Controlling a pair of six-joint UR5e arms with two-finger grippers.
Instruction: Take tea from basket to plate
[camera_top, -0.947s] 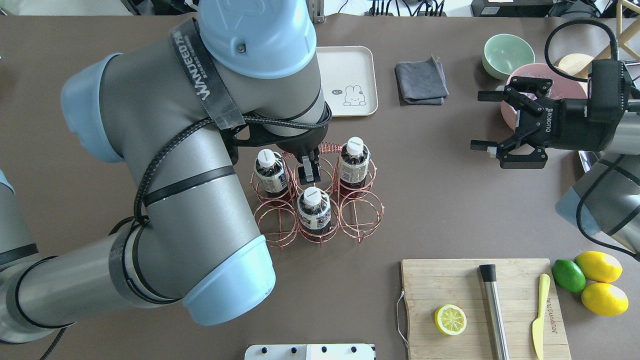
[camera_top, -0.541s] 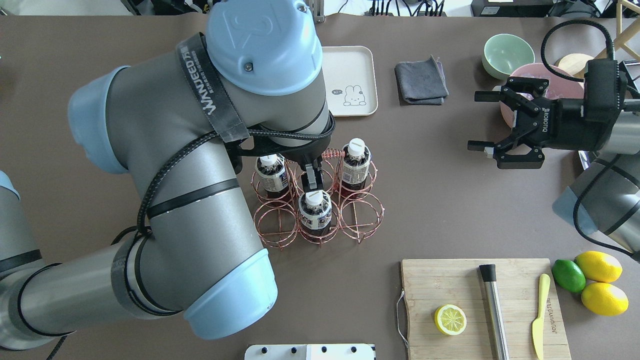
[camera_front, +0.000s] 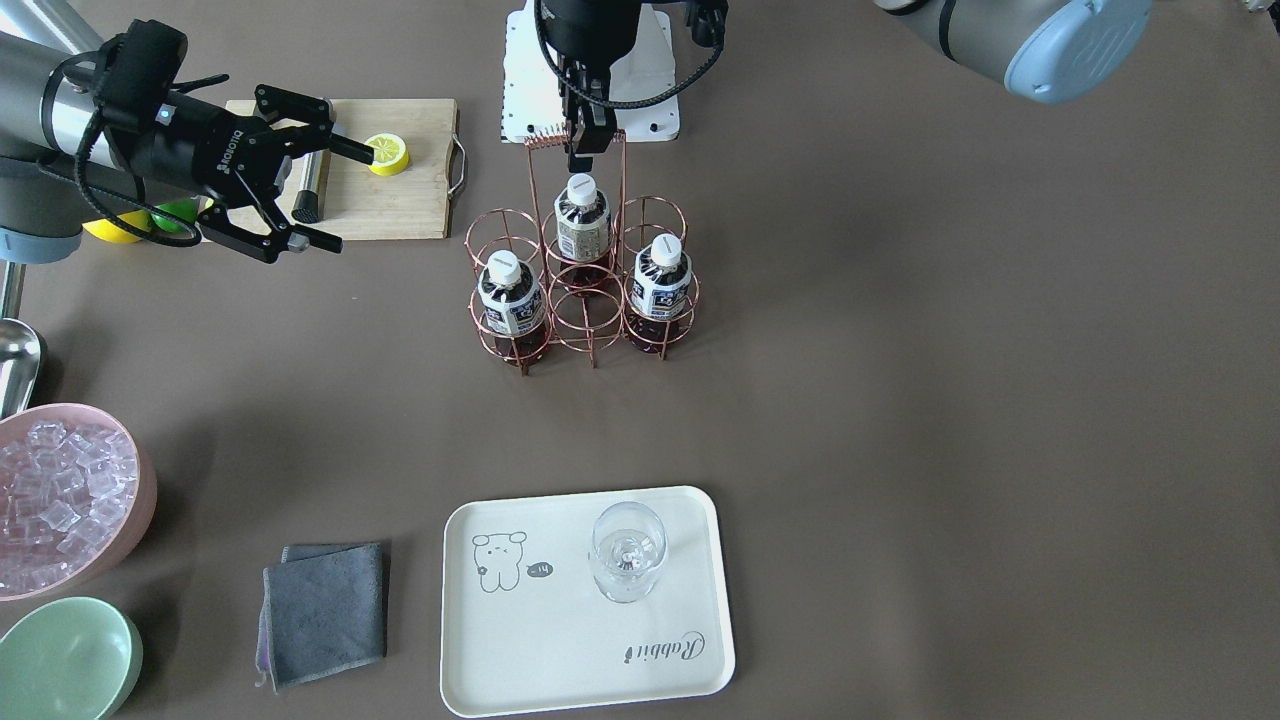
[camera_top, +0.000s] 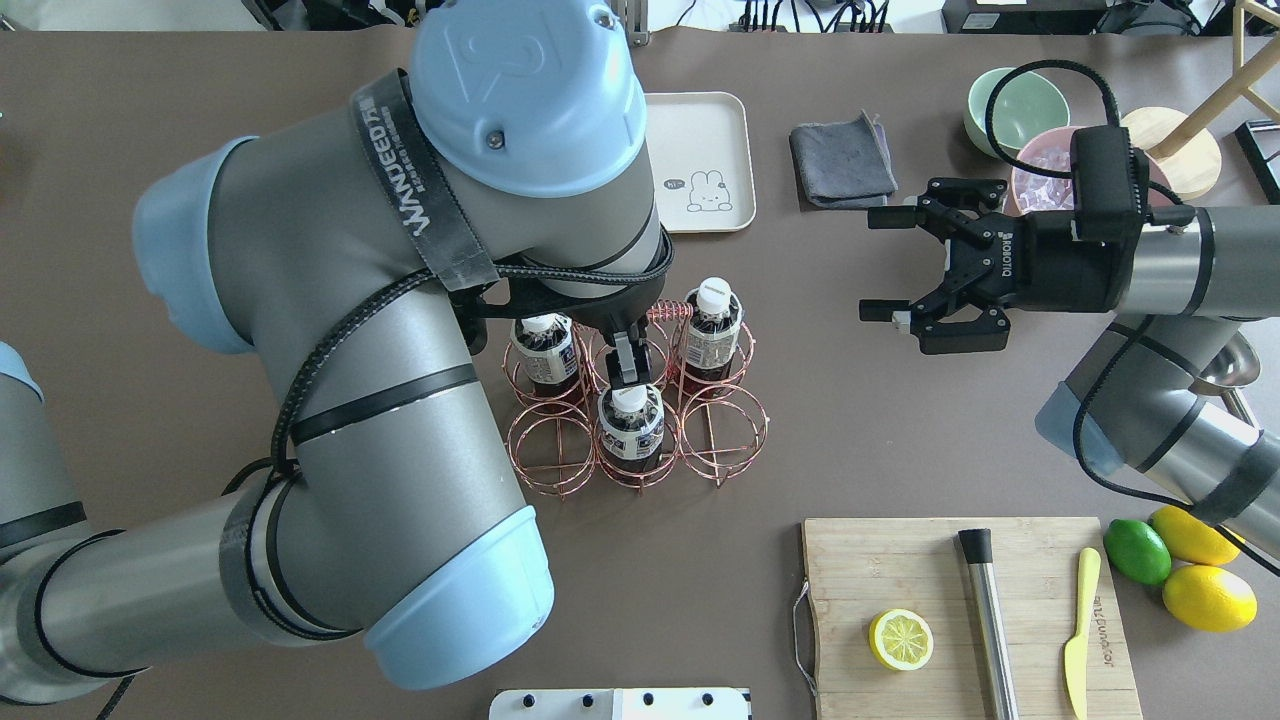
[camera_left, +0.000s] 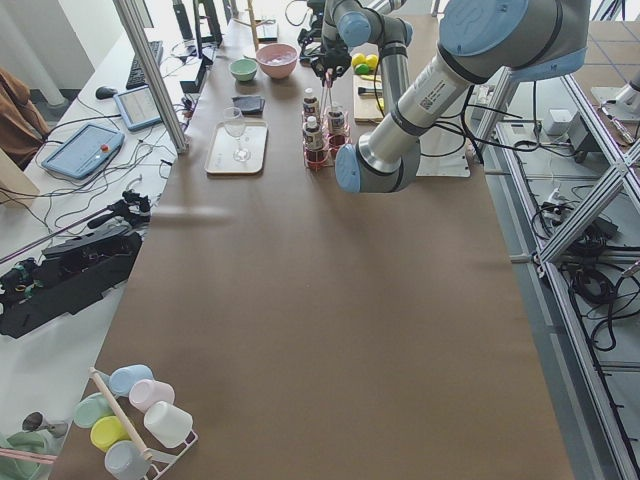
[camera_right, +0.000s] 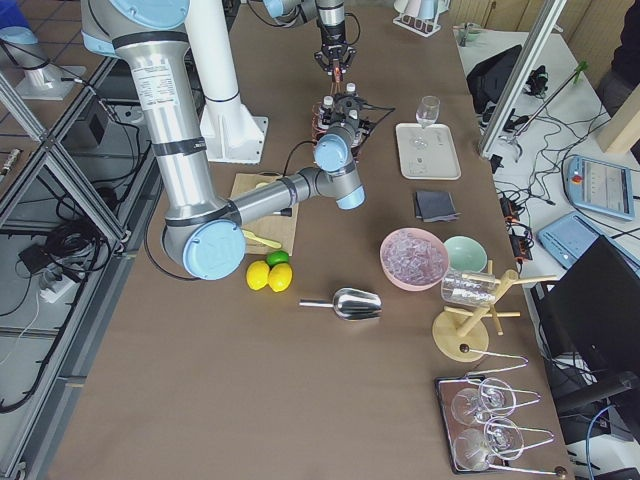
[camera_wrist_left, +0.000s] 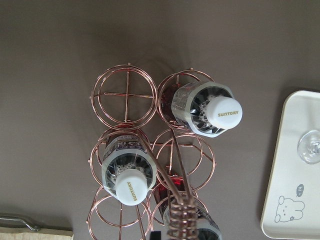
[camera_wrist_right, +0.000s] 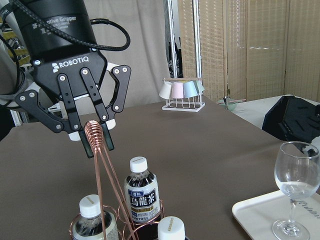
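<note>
The copper wire basket (camera_top: 722, 430) stands mid-table with three tea bottles (camera_top: 628, 420) (camera_top: 543, 345) (camera_top: 712, 322) in its cells. My left gripper (camera_top: 625, 365) hangs fingers down at the coiled handle, just above the cap of the middle bottle (camera_front: 583, 225) nearest me. Its fingers look shut and hold the handle; it also shows in the right wrist view (camera_wrist_right: 98, 142). My right gripper (camera_top: 872, 266) is open and empty, to the right of the basket. The cream plate (camera_front: 560, 640) lies at the far side with a wine glass (camera_front: 627, 550) on it.
A grey cloth (camera_top: 843, 160), a green bowl (camera_top: 1010, 100) and a pink bowl of ice (camera_front: 60, 495) sit by the plate. A cutting board (camera_top: 960, 610) with a lemon half, muddler and knife lies near right, with lemons and a lime beside it.
My left gripper has barely moved, still just above the near middle bottle's cap. My right arm has swung left toward the table's middle, gripper still open.
</note>
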